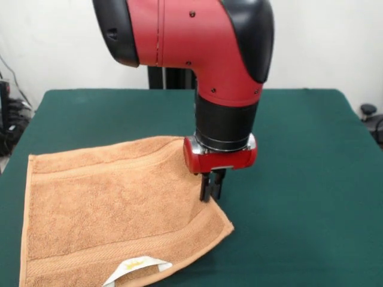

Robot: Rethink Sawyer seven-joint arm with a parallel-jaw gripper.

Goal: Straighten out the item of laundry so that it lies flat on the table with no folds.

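Note:
The item of laundry [108, 203], an orange-tan terry towel with woven border bands, lies spread over the near left part of the dark green table [299, 149]. A white label with a gold crown [137, 266] is turned up at its near edge. My gripper [211, 196] hangs straight down at the middle of the towel's right edge. Its black fingers [206, 186] stand close together, pinching the cloth there. The cloth rises in a small slope toward them. The towel's near left corner runs out of the picture.
The red and black arm [197, 48] fills the upper middle and hides part of the table's far side. Bare green felt stretches to the right of the towel and behind it. Cables and dark gear [9, 119] sit beyond the left edge.

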